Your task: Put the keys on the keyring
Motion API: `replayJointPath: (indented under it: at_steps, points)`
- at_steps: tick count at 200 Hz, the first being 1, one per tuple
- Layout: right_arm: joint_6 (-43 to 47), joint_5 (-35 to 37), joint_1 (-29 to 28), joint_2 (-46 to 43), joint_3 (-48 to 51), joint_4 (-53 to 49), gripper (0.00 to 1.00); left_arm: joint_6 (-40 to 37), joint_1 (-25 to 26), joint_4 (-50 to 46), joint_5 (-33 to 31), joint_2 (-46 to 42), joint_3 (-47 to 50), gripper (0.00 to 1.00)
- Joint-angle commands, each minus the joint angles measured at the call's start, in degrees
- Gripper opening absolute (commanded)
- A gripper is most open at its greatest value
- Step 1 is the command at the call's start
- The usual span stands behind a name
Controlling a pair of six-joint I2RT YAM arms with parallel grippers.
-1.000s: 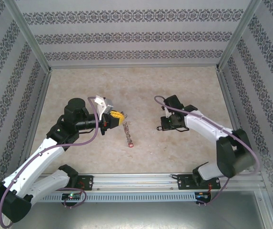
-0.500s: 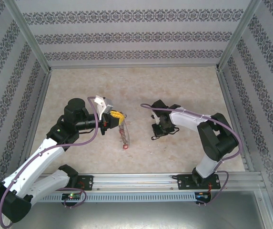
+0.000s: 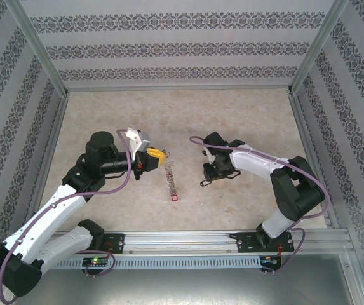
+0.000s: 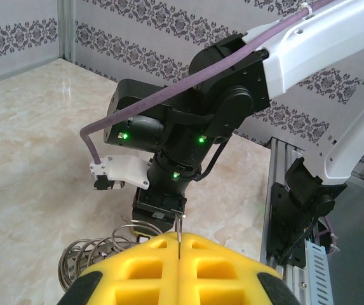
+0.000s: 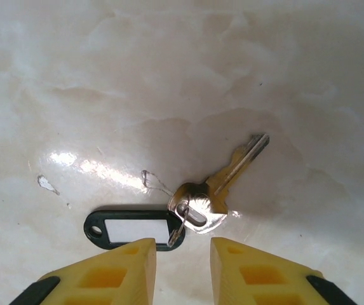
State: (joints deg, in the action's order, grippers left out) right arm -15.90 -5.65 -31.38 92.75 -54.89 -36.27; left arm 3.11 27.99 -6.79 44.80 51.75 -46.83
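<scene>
Left gripper (image 3: 155,153) clamped on keyring (image 3: 171,181) hanging over bench (image 3: 245,114), right gripper (image 5: 182,246) narrowly parted above black-tagged silver key (image 5: 223,184) lying flat

A: Anything legible on my feeds?
B: Nothing I can read. From my right wrist cam, the white insert in the black tag (image 5: 133,230) on the key (image 5: 225,183) is blank. Wallpaper (image 3: 182,47) is ornament only, no letters. Right arm housing (image 4: 169,121) shows green lights, no markings I can make out.

Open table (image 3: 232,114) all round key (image 5: 202,206), keyring (image 3: 171,181) hanging clear of it
</scene>
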Motion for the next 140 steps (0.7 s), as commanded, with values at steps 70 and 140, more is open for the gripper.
replayJointPath:
  at_steps: [70, 140]
  points:
    - [-1.1, -1.1, -0.3, 2.7, -0.2, 1.0, 0.2, 0.1, -0.8, 4.6, 0.8, -1.0, -0.3, 0.0]
    - [-0.9, -1.5, 0.0, 3.2, -0.5, 1.6, 0.17, 0.1, -0.8, 4.5, 0.5, -1.0, -0.3, 0.0]
